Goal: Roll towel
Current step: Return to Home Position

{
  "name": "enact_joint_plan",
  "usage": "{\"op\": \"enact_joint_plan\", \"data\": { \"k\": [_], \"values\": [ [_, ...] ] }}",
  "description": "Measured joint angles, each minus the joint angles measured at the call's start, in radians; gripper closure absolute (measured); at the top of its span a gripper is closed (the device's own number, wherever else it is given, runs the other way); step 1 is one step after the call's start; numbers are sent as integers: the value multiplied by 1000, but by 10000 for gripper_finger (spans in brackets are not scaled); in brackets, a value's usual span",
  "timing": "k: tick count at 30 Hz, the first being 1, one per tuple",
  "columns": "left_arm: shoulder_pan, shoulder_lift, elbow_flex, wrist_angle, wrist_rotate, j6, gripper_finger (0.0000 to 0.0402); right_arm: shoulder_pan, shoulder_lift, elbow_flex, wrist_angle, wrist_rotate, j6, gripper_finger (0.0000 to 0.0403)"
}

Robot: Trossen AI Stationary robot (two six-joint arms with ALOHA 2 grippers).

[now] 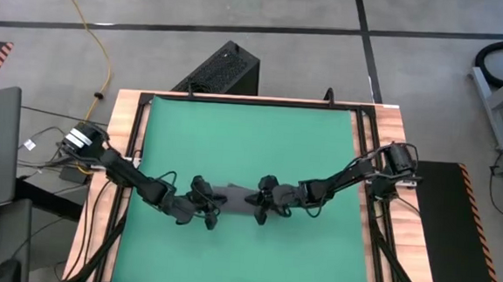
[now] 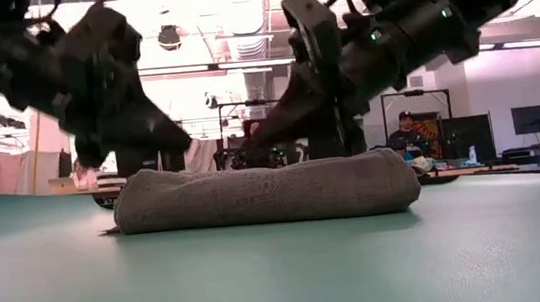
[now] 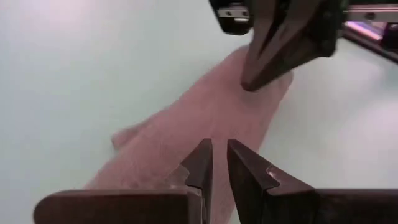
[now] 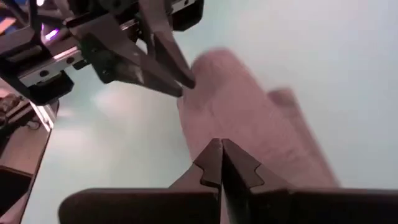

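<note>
So the towel (image 2: 264,194) is rolled up into a fat grey log. It lies flat on the green mat (image 1: 251,141), pretty much dead centre, with its long axis running 9 o'clock to 3 o'clock in the high view. The left gripper (image 3: 217,150) sits over the roll's 9 o'clock end and the right gripper (image 4: 221,148) over its 3 o'clock end. Both are angled down and inward, so their tips point at each other across the top of the roll. The left one is pinched down to a thin slit with nothing in it. The right one is fully closed, tips together, and isn't gripping anything either. In the low view both sets of tips sit a little above the towel's top edge, not touching the cloth. A small loose flap of towel pokes out at the 9 o'clock end, down on the mat.
</note>
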Motion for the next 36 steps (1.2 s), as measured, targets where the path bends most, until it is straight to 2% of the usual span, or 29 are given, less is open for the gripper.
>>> {"op": "enact_joint_plan", "data": {
  "k": [4, 8, 14, 21, 26, 31, 34, 36],
  "values": [
    [0, -79, 1, -8, -23, 66, 357, -16, -77, 0, -46, 4, -50, 377],
    [2, -202, 1, -1, -18, 161, 356, -36, -219, 0, -121, 4, -128, 376],
    [2, -542, 1, -6, 182, 385, 356, -45, -567, 2, -262, -12, -326, 377],
    [2, -943, 2, -105, 197, 516, 356, -12, -981, 3, -406, -14, -481, 377],
    [4, -1156, 3, -236, 78, 396, 356, 22, -1184, 3, -442, -14, -491, 377],
    [3, -1298, 3, -385, 14, 482, 356, 74, -1325, 5, -582, 5, -515, 373],
    [3, -1361, 2, -424, 41, 429, 356, 92, -1405, -8, -747, 107, -410, 373],
    [3, -1396, 2, -431, 74, 391, 356, 98, -1455, -40, -813, 160, -400, 373]
  ]
}}
